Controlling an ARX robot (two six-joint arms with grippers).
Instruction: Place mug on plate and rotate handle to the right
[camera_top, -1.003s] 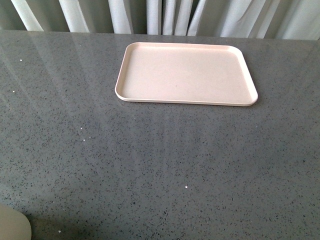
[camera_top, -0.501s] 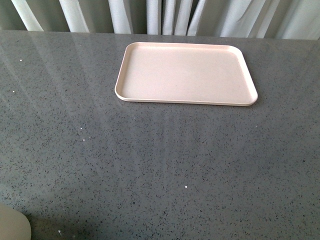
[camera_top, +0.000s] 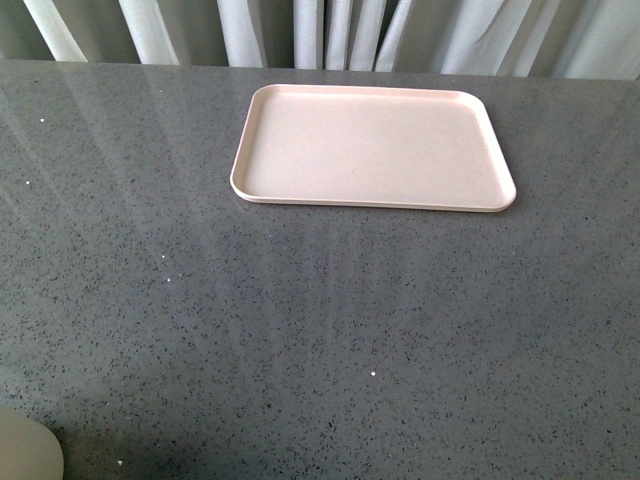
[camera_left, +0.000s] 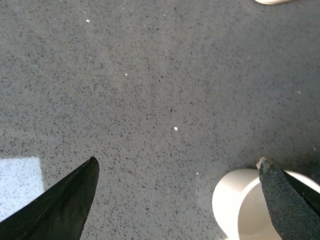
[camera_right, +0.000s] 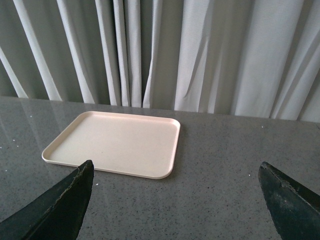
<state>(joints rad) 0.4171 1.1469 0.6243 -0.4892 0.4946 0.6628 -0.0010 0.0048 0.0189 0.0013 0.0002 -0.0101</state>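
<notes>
The pale pink-cream plate (camera_top: 372, 148) lies empty at the far middle of the grey table; the right wrist view shows it too (camera_right: 112, 144), and a sliver of it shows in the left wrist view (camera_left: 272, 1). The white mug (camera_left: 240, 205) shows in the left wrist view and partly at the near left corner of the front view: its open rim stands on the table, partly behind one dark fingertip (camera_left: 285, 200). Its handle and smiley face are hidden. My left gripper (camera_left: 177, 160) is open, low over the table, with the mug at one finger. My right gripper (camera_right: 175, 164) is open and empty, well short of the plate.
A speckled dark grey tabletop (camera_top: 320, 320) spreads around the plate. White curtains (camera_right: 200, 55) hang behind the table's far edge. A pale rounded shape (camera_top: 25, 450) sits in the near left corner of the front view; it is part of the mug.
The pale rounded shape at the near left corner of the front view has not moved. The plate has not moved.
</notes>
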